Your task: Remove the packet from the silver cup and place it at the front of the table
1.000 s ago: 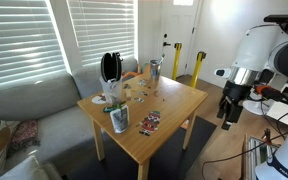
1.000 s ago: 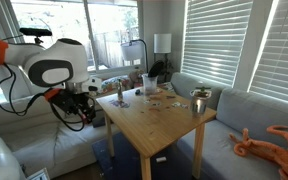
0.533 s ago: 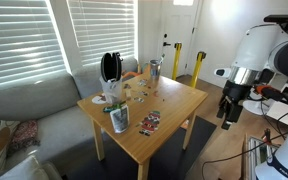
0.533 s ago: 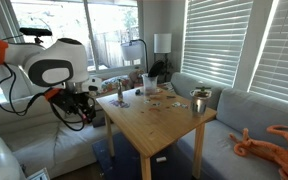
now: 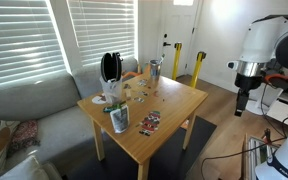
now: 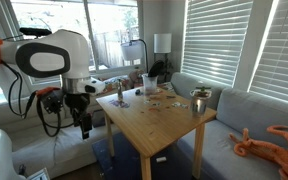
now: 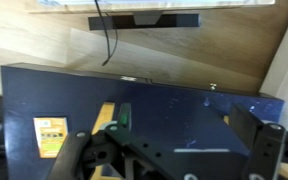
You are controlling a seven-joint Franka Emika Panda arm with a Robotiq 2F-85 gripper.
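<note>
The light-wood table [image 5: 176, 103] shows in both exterior views [image 6: 149, 125]. A silver cup [image 5: 118, 120] stands near its sofa-side corner with a green packet [image 5: 115, 109] sticking out of it. The cup also shows in an exterior view [image 6: 198, 103]. My gripper [image 5: 241, 105] hangs beside the table, well away from the cup, fingers pointing down [image 6: 84, 125]. In the wrist view the gripper [image 7: 174, 165] is open and empty above a dark blue rug [image 7: 164, 105]. The cup and the packet are out of the wrist view.
A flat packet [image 5: 149, 122] lies on the table near its edge. A clear plastic tub with an open black case sticking out of it and small items stand at the far side. A grey sofa [image 5: 29, 108] borders the table. An orange plush toy [image 6: 269, 140] lies on it.
The arm has swung and turned. The gripper has moved further from the table edge and now hangs straight down. Nothing on the table has moved.
</note>
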